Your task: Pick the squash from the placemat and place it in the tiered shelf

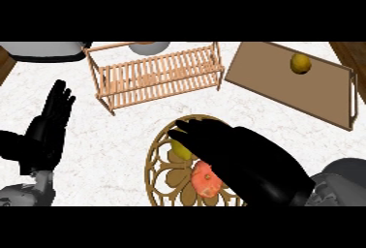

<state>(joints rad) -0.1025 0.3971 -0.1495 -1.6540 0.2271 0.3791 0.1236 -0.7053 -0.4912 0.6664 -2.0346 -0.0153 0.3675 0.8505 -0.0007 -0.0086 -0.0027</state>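
Right hand over the squash on the placemat, grasp not confirmed

The round woven placemat [159,167] is taken as the landmark. On it lie two items: the yellow squash [180,150] toward its middle left, and an orange-red fruit [205,178] just nearer the robot, beside the squash. The right hand [229,150] covers the mat's right half, its fingers reaching over the squash's far end. Whether they are curled about the squash or merely above it cannot be told; much of the squash is hidden.

The left hand [52,118] shows well left of the placemat, fingers straight and up, holding nothing, at rest.

The tiered shelf [154,72], a wooden slatted rack, stands beyond the placemat, up and slightly left. A brown board [286,87] with a small yellow fruit [301,63] lies beyond and to the right.

Judgement: the step in hand is closing on the squash. It should be taken across its narrow width, thumb and fingers on opposite flanks, keeping clear of the orange-red fruit.

The visible part suggests the long axis runs roughly away from the robot; which end points where is not discernible
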